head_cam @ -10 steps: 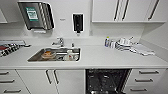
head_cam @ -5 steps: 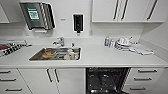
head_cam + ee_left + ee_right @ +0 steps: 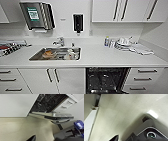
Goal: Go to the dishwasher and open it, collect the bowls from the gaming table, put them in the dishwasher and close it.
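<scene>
While neither gripper's state can be told from these views, the dishwasher (image 3: 106, 80) stands open under the counter (image 3: 100, 58), right of the sink (image 3: 56, 53). Judged: opening is done; bowl collection is pending and calls for driving off. Left wrist view adds the lowered door (image 3: 52, 115) over the floor (image 3: 18, 127).

The dishwasher (image 3: 106, 80) stands open under the counter, right of the sink, its steel door (image 3: 55, 116) lowered, dark racks showing.
</scene>
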